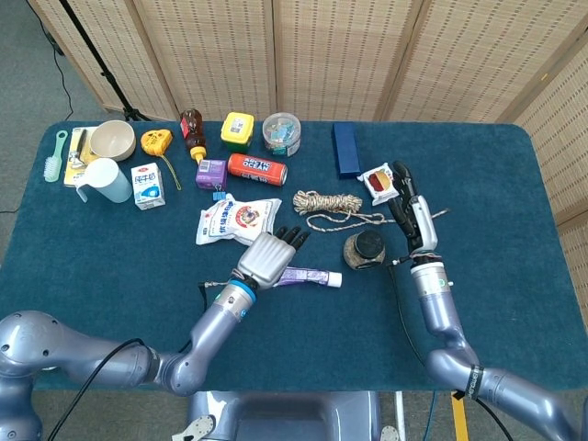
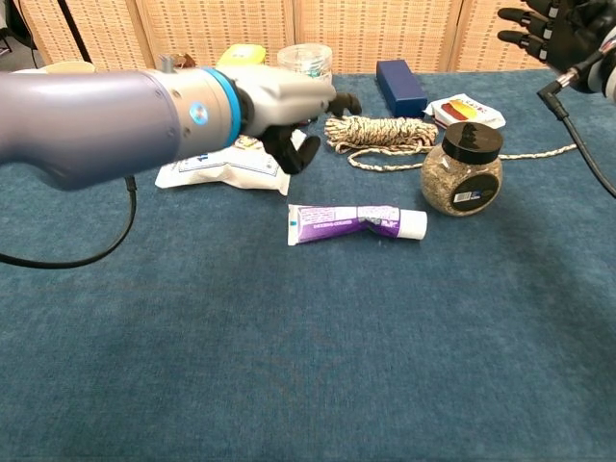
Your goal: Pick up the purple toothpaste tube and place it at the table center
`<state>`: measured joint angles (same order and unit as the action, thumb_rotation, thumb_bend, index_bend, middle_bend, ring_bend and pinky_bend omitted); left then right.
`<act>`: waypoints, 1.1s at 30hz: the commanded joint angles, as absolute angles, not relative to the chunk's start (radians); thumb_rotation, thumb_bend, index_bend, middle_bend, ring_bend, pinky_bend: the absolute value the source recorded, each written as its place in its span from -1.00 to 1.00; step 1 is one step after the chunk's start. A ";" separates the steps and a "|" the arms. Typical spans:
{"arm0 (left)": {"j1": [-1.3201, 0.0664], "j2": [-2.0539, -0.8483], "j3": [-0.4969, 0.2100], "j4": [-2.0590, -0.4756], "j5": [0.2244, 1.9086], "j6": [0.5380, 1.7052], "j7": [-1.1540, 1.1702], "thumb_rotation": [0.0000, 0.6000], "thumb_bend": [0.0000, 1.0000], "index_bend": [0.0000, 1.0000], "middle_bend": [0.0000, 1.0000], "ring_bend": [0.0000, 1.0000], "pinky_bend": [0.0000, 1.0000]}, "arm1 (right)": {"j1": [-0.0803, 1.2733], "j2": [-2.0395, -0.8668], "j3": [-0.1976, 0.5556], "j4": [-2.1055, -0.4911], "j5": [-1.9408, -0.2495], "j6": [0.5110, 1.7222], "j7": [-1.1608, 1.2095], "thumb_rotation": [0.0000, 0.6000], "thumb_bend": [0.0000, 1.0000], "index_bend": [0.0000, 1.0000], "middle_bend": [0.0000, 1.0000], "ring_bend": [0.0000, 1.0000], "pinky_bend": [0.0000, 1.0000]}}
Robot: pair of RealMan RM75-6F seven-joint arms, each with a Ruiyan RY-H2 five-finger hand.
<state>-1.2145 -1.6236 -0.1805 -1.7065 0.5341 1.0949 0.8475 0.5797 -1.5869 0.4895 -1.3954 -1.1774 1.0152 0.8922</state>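
A blue-cloth table (image 1: 110, 276) seen from above and from chest height. The robot's left hand (image 1: 266, 255) hovers near the middle of the table with its dark fingers (image 1: 292, 238) spread apart and holding nothing. Just below and in front of that hand, the purple toothpaste tube (image 1: 308, 276) lies flat on the cloth, its white cap (image 1: 336, 279) pointing away from the hand toward the robot's right; in the chest view the tube (image 2: 351, 222) sits free of the hand (image 2: 289, 106), not touched by it. Just beyond the left hand lies a white snack pouch (image 1: 237, 219). Past the tube's cap, between the two hands, stands a small glass jar (image 1: 365, 249) with a black lid, and behind it a coil of rope (image 1: 328, 202). The right hand (image 1: 411, 213) is raised off the table beside the jar, fingers stretched out and apart, empty. Just beyond the right hand lies a small red and white packet (image 1: 378, 181), and farther back a dark blue box (image 1: 345, 149)
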 commanded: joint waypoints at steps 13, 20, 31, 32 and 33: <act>-0.927 -1.307 -0.091 -1.981 0.799 1.277 0.601 1.00 0.43 -0.84 -0.88 -0.76 -0.19 | 0.590 -1.519 0.430 -1.353 -1.251 1.014 0.769 -0.22 -1.00 -1.00 -1.00 -1.00 -1.00; -0.734 -1.186 0.020 -1.983 0.948 1.381 0.462 1.00 0.43 -0.59 -0.74 -0.65 -0.19 | 0.581 -1.472 0.378 -1.293 -1.280 1.042 0.602 0.85 -1.00 -1.00 -1.00 -1.00 -1.00; -0.477 -1.143 0.103 -1.836 1.137 1.559 0.258 1.00 0.43 -0.27 -0.51 -0.49 -0.19 | 0.427 -1.351 0.248 -1.398 -1.312 1.210 0.263 1.00 -1.00 -0.86 -1.00 -1.00 -1.00; -0.455 -1.146 0.108 -1.817 1.159 1.572 0.244 1.00 0.43 -0.25 -0.49 -0.47 -0.19 | 0.419 -1.345 0.238 -1.402 -1.313 1.220 0.225 1.00 -1.00 -0.82 -1.00 -1.00 -1.00; -0.439 -1.147 0.114 -1.803 1.177 1.580 0.231 1.00 0.43 -0.24 -0.47 -0.46 -0.19 | 0.411 -1.337 0.229 -1.409 -1.316 1.227 0.196 1.00 -1.00 -0.79 -1.00 -1.00 -1.00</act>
